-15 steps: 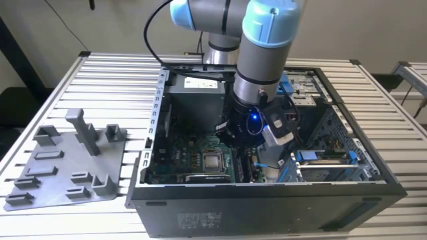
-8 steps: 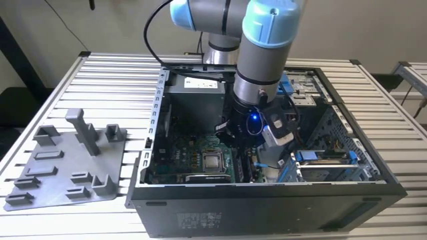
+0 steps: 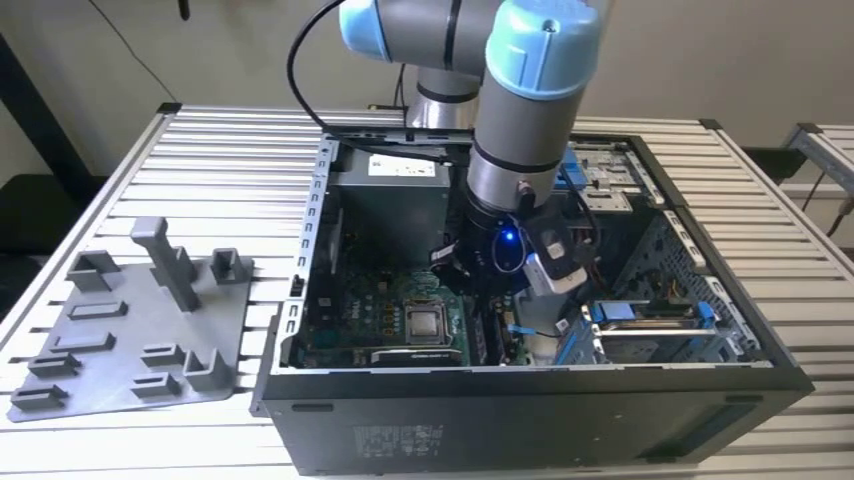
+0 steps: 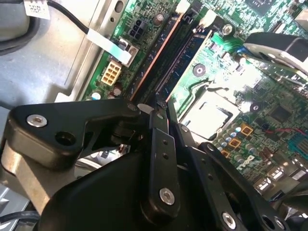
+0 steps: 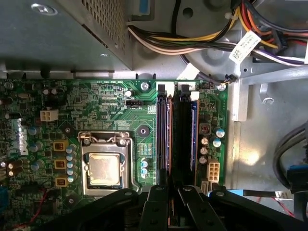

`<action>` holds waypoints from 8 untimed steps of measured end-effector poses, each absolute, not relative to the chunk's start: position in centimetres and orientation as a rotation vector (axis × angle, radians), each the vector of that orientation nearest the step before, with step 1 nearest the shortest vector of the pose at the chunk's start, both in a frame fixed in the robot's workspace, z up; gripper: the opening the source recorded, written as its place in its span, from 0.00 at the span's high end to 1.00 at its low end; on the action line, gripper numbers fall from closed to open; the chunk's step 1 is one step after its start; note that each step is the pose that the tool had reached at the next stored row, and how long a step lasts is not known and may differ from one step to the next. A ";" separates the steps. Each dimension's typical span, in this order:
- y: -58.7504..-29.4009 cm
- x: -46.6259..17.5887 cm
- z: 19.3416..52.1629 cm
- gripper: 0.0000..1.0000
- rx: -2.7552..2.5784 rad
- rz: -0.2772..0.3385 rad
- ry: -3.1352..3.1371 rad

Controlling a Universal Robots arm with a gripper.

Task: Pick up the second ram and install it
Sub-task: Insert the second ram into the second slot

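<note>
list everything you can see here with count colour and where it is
computer case: one, black, open on the slatted table, in the exterior view
slatted table: one, silver-grey, under the case and the tray
fixture tray: one, grey with upright posts, at the exterior view's left of the case
motherboard: one, green, on the floor of the case
processor socket: one, silver, on the motherboard beside the memory slots
second ram: one, dark stick, standing in the slots just beyond the gripper
cable bundle: one, yellow, orange, black and white, past the slots' far end
arm: one, grey with light blue caps, reaching down into the case
gripper: one, black, fingers drawn together at the near end of the ram slots
</note>
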State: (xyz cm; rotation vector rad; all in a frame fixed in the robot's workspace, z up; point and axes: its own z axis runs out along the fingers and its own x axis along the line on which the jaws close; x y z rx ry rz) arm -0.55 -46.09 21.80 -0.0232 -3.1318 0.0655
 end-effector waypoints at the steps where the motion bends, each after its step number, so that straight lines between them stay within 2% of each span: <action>1: -46.1 -0.6 21.8 0.86 -0.024 0.063 -3.132; 8: -46.1 -0.5 21.8 0.86 -0.055 0.063 -3.131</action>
